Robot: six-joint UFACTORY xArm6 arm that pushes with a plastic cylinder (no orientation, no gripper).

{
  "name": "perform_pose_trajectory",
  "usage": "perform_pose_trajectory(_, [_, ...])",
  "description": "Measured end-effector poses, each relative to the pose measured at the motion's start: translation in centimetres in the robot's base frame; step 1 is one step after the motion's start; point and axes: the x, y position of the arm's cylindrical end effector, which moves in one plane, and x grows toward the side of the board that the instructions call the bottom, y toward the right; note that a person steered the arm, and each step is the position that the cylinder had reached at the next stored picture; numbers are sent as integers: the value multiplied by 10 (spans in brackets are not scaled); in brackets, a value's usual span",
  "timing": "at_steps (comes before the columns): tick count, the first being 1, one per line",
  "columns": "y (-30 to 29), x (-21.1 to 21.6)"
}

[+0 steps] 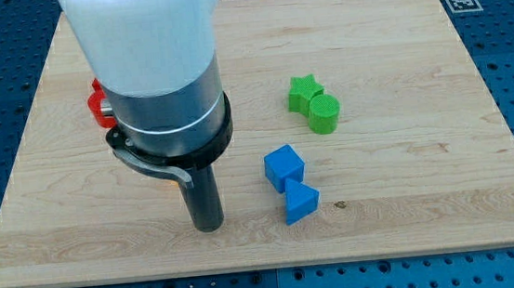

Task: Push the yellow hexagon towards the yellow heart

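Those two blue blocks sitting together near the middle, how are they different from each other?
The blue cube lies nearer the view's top; the blue wedge-like block lies below it, nearer the view's bottom. The cube shows a flat square top, while the other block slopes and looks more pointed. Both are the same blue, similar in size, and touching. My tip is left of both.

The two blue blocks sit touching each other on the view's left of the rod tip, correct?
Not quite. In the camera view the two blue blocks do touch each other, but they lie on the view's right of my tip, not its left.
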Motion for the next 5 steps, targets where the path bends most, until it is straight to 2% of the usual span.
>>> perform_pose_trajectory(1, [-18, 0])
perform_pose_trajectory(3, [-42, -39])
perform_pose_trajectory(4, [-39, -44])
perform_pose_trajectory(5, [-22, -25])
